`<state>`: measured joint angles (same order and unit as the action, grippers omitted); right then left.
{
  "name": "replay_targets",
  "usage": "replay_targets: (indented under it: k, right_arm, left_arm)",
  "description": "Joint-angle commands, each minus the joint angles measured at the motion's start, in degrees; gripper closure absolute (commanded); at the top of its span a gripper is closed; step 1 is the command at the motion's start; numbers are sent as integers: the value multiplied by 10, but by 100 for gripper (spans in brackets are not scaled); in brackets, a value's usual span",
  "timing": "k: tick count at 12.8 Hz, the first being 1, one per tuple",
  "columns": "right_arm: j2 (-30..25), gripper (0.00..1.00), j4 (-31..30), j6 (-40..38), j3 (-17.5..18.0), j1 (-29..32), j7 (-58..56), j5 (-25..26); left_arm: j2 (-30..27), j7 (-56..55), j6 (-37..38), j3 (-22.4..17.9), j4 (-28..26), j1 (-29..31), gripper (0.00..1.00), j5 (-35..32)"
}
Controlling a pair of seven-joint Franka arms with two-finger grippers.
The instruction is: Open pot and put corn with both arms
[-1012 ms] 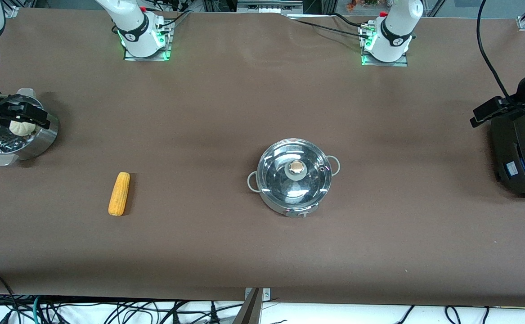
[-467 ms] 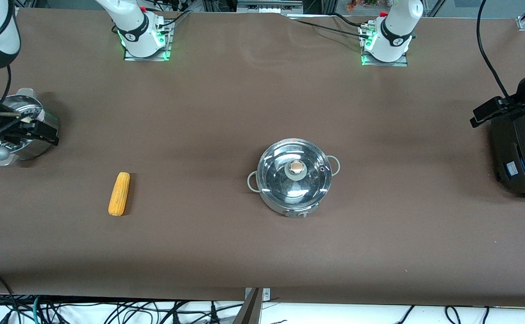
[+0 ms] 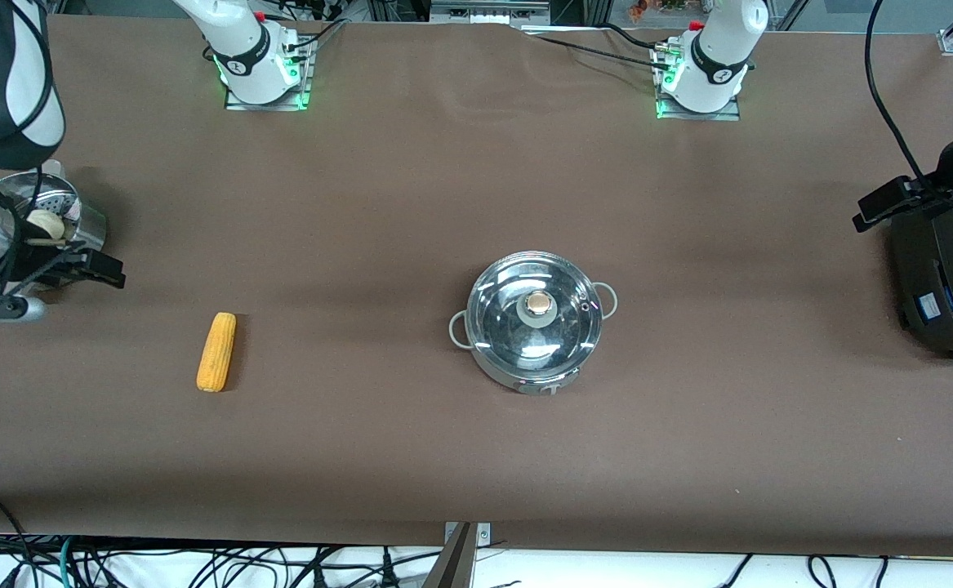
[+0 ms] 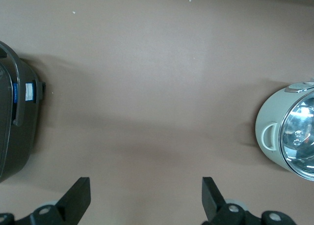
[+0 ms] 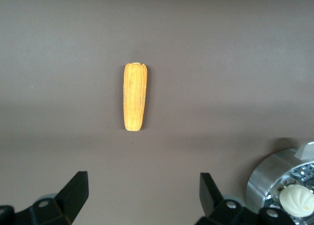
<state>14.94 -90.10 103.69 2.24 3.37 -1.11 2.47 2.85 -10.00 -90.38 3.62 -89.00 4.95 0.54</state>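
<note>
The steel pot (image 3: 537, 327) stands mid-table with its glass lid (image 3: 562, 322) on and a tan knob (image 3: 537, 304) on top. The yellow-orange corn (image 3: 216, 352) lies flat on the table toward the right arm's end. My right gripper (image 3: 76, 268) hovers open and empty beside the steamer; in the right wrist view the corn (image 5: 134, 97) lies ahead of the open right gripper (image 5: 142, 195). My left gripper (image 3: 892, 204) waits open and empty by the black cooker; in the left wrist view its gripper (image 4: 145, 198) is over bare table and the pot (image 4: 289, 131) shows at the edge.
A perforated steel steamer (image 3: 88, 224) with a white bun (image 3: 45, 224) stands at the right arm's end, and shows in the right wrist view (image 5: 265, 178). A large black cooker (image 3: 950, 278) stands at the left arm's end, and shows in the left wrist view (image 4: 14, 122).
My right gripper has moved from over the steamer toward the front camera and the corn, uncovering the bun. The left arm, the pot and the corn have not moved.
</note>
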Motion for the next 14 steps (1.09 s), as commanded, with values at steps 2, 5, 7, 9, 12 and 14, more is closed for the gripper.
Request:
replay_targets:
  k: [2, 5, 7, 9, 12, 14]
  right_arm:
    - [61, 0, 13, 51, 1, -12, 0, -9]
    - [115, 0, 13, 105, 1, -21, 16, -14]
    - [140, 0, 13, 133, 1, -21, 29, -15]
    - [173, 0, 12, 177, 1, -21, 29, -15]
    - [213, 0, 12, 225, 1, -21, 29, -15]
    - [233, 0, 12, 249, 1, -22, 30, -16]
  left_arm:
    - [82, 12, 7, 3, 16, -10, 0, -11]
    - [92, 7, 13, 7, 23, -61, 0, -92]
    - [86, 10, 11, 7, 30, -61, 0, -85]
    - [82, 15, 9, 3, 31, -34, 0, 19]
    - [84, 7, 16, 25, 30, -46, 0, 54]
    - [92, -46, 13, 52, 31, -50, 0, 99]
